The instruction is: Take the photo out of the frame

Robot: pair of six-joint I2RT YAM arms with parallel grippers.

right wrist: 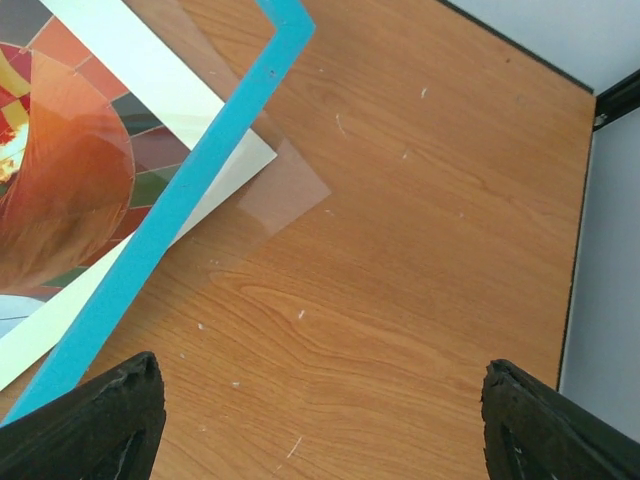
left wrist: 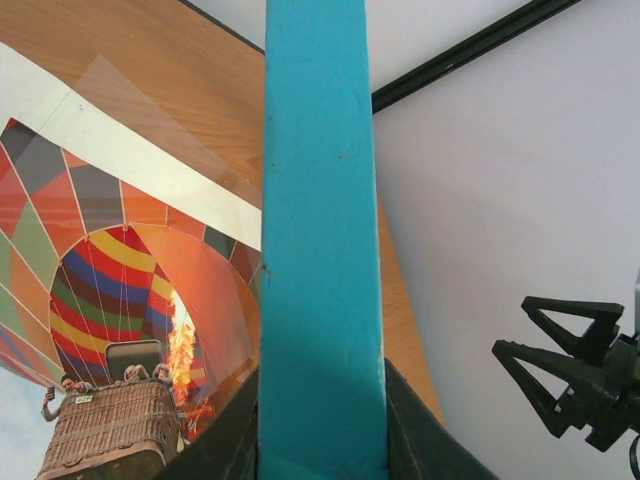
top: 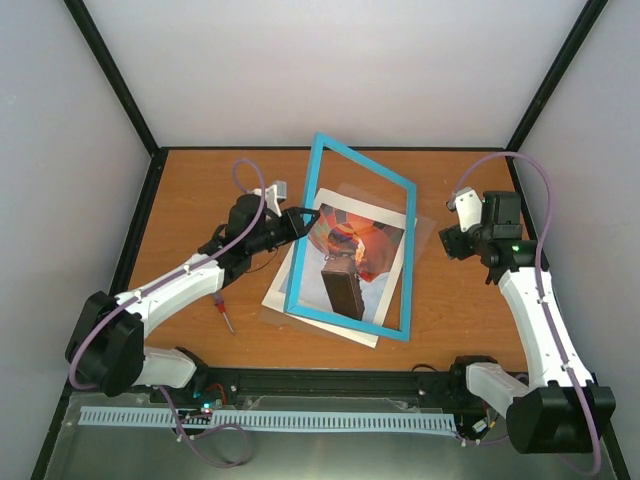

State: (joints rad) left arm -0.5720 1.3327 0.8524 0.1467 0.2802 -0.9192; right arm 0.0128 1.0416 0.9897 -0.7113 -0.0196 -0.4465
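Left gripper (top: 297,221): jaws narrow, clamped on the frame (top: 347,322) at its 9 o'clock bar, frame tilted. The photo (top: 345,245) lies flat beneath, toward 3. Right gripper (right wrist: 320,362): wide, empty, farther toward 3. Judgement: lift frame straight off; don't drag the print.

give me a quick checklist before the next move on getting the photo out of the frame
1. Left fingers clamped on the frame side bar: ok.
2. Frame tilted up off the photo on the gripped side: ok.
3. Frame's near bar clear of the white border around the photo: not ok, it crosses over it.
4. Right fingers open and apart from the frame, over bare table: ok.
5. Clear sheet off the photo: not ok, it still lies over it.
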